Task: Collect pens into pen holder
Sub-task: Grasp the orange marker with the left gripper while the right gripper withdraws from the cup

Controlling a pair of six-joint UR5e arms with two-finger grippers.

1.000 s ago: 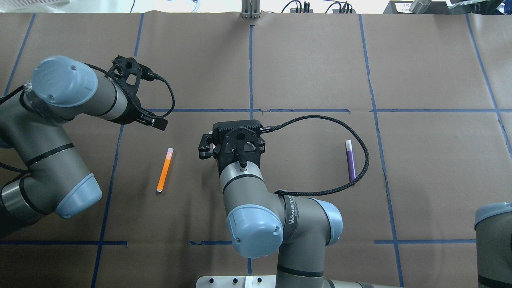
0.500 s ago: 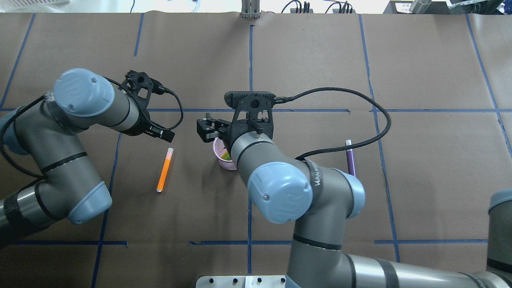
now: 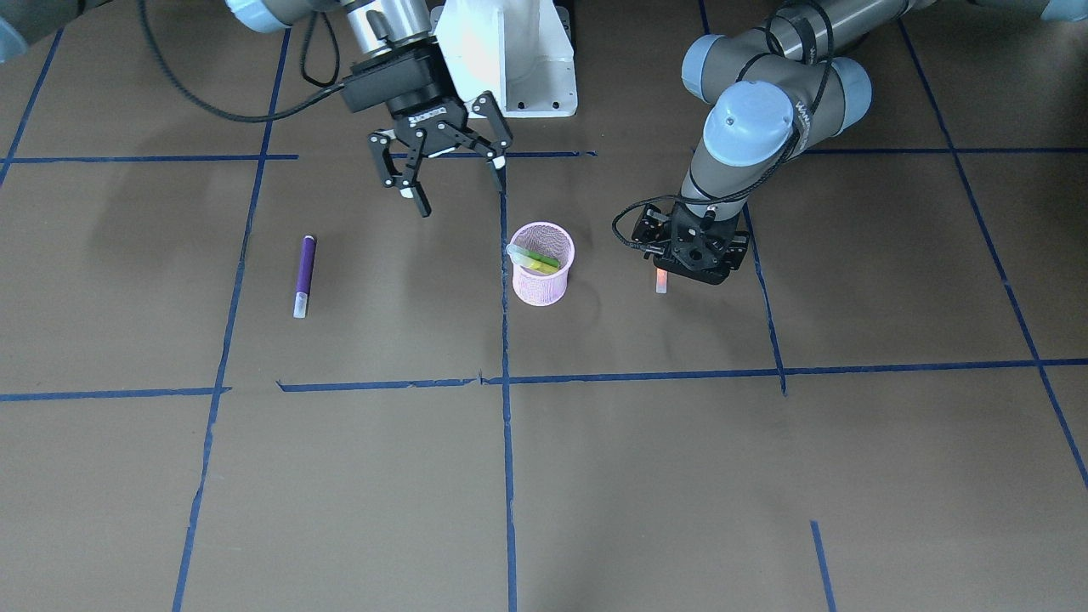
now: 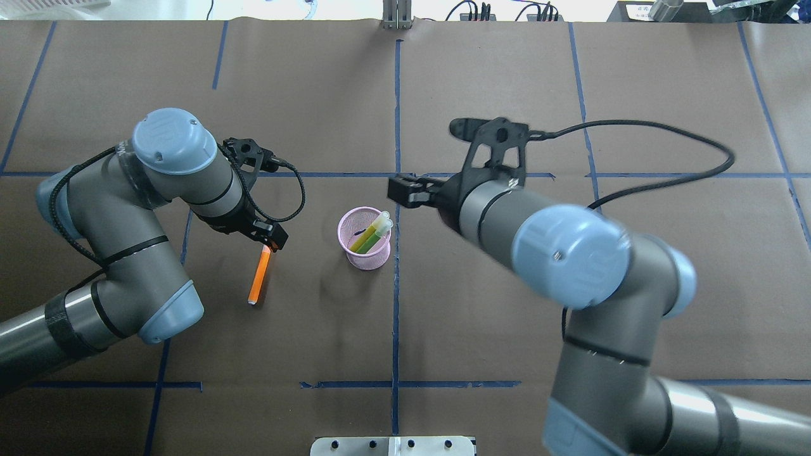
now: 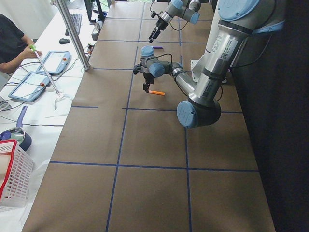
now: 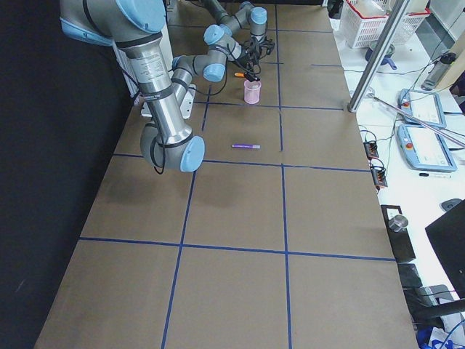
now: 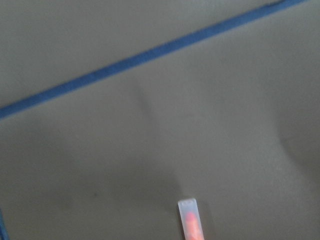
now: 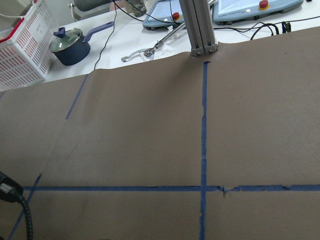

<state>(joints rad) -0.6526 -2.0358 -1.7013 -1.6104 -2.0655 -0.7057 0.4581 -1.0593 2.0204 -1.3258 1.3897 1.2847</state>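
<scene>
The pink mesh pen holder point(image 4: 369, 256) stands upright mid-table with the green pen point(image 4: 370, 234) leaning inside it; both also show in the front view, holder point(image 3: 540, 291) and green pen point(image 3: 534, 257). The orange pen point(image 4: 258, 278) lies flat to its left. My left gripper point(image 4: 271, 239) hovers over that pen's pale cap end point(image 3: 661, 286) and looks open, its fingers mostly hidden by the wrist. My right gripper point(image 3: 461, 194) is open and empty, raised beside the holder. The purple pen point(image 3: 303, 270) lies flat farther out, hidden by my right arm in the overhead view.
Brown paper covers the table, marked with blue tape lines point(image 4: 396, 95). The white robot base point(image 3: 510, 59) sits at the table's near edge. Operator gear, a pot and a white basket point(image 8: 20, 45) lie beyond the far edge.
My right arm has swung away from above the holder toward the right, uncovering the holder with the green pen in it. My left gripper has moved down to the orange pen's cap end.
</scene>
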